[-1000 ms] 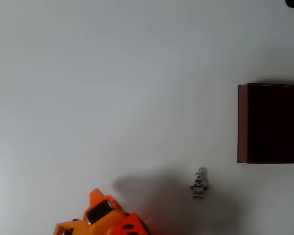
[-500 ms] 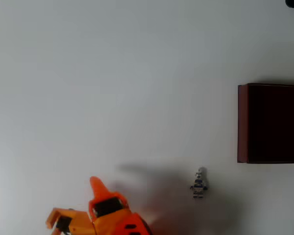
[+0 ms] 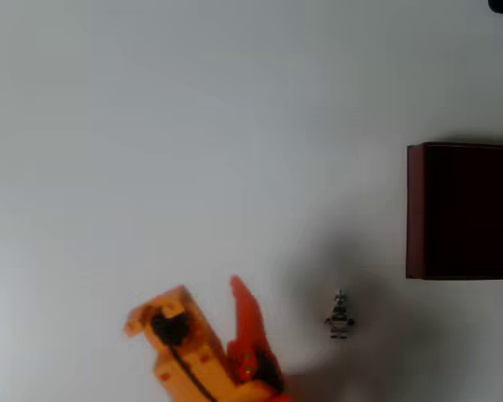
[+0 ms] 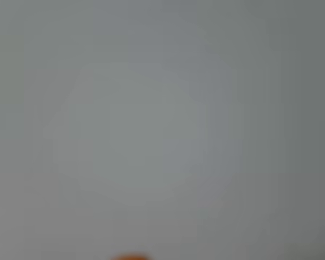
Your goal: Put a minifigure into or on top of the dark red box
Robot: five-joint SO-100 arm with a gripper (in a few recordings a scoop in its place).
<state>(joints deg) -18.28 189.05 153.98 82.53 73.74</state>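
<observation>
On the white surface point(image 3: 193, 151), the minifigure point(image 3: 339, 314) lies near the dark red box point(image 3: 415, 209); the orange claw point(image 3: 203, 306), spread apart and empty, could push it sweeping sideways.

From above, my gripper point(image 3: 197, 303) sits at the bottom edge, left of centre, jaws spread wide: the blocky orange finger point(image 3: 163, 316) on the left, the slim red-orange finger point(image 3: 245, 314) on the right, its tip pointing up the picture. Nothing between them but bare white table point(image 3: 193, 142). The minifigure point(image 3: 339, 314) lies to the right of my red finger, apart from it, head toward the top, in a soft shadow. Up and to the right of it, the box point(image 3: 415, 209) runs off the right edge, maroon wall on its left side, interior almost black.
</observation>
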